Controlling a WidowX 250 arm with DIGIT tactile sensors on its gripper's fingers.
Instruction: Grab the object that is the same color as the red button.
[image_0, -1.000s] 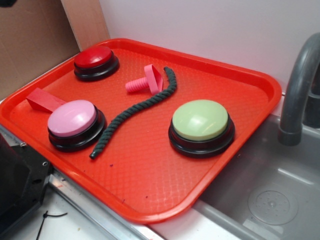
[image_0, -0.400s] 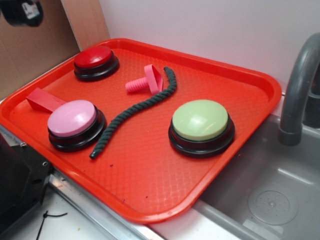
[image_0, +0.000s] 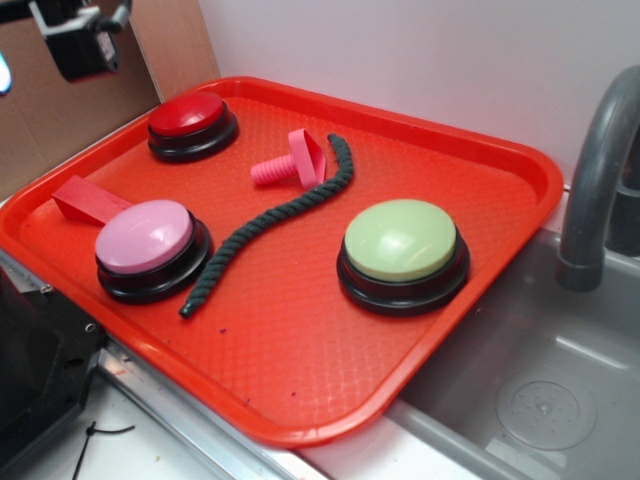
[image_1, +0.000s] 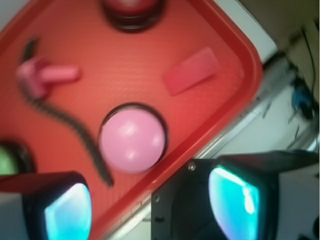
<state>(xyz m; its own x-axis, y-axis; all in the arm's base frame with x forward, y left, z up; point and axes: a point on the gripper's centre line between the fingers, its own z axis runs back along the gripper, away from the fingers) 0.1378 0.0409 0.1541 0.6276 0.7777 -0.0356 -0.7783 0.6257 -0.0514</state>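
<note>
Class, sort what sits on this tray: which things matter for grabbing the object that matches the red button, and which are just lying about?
Belong: red button, red wedge block, gripper.
Lying about: pink button, green button, pink screw peg, dark rope.

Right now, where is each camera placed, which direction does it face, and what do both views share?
Exterior: sits beyond the tray's corner, above, looking obliquely down at the red plastic tray and grey sink; the tool shows top left.
Wrist: rides on the arm, looking down; two glowing tool fingers fill the bottom.
Shared: flat red wedge block, pink-capped round button, dark-red round button, twisted dark green rope.
</note>
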